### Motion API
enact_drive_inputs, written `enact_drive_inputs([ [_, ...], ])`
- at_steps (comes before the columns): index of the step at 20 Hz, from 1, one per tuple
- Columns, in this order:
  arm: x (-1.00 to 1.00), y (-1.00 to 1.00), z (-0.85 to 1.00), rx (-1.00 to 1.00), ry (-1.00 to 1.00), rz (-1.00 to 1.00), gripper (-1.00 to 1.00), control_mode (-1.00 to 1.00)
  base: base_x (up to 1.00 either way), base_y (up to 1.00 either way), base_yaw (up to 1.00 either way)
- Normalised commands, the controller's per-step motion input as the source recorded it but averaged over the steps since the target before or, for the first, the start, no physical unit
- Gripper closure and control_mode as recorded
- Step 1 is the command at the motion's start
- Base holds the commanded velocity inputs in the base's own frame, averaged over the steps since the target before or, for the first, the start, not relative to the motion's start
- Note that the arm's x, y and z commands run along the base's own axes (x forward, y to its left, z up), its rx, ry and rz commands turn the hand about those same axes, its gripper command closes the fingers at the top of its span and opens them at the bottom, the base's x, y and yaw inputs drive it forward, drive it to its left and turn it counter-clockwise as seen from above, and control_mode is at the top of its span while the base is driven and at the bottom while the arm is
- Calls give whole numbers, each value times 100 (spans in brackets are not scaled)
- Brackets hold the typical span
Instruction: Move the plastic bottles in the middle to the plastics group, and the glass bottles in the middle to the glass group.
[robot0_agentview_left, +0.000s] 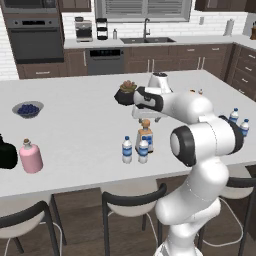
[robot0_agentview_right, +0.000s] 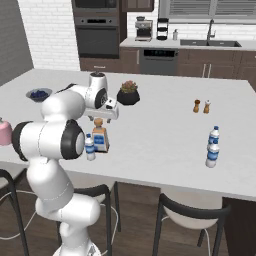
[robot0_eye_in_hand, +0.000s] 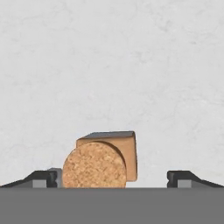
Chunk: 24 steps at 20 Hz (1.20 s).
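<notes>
Because my open claw (robot0_eye_in_hand: 112, 177) hung off-centre over the glass bottle (robot0_agentview_left: 145, 136), one fingertip risked striking its cork and toppling it.

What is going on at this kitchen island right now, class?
A white robot arm holds its open gripper just above the corked glass bottle in the middle of the island counter, gripping nothing yet. Two plastic bottles stand beside it, unmoved. The plastics group waits near one end of the counter, and the pink flask and black bottle of the glass group at the other.
</notes>
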Motion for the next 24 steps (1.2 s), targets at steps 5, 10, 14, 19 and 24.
enact_drive_inputs([
  [5, -1, 0, -8, 0, 1, 0, -100, -100, 0, 0, 0],
  [10, -3, 8, -10, 0, 7, 0, -100, -100, 0, 0, 0],
  [14, -2, 10, -9, 2, 8, 0, -100, -100, 0, 0, 0],
  [19, -2, 7, -7, 5, 2, 0, -100, -100, 0, 0, 0],
  [24, 0, 0, -11, 0, 0, 0, 100, -100, 0, 0, 0],
])
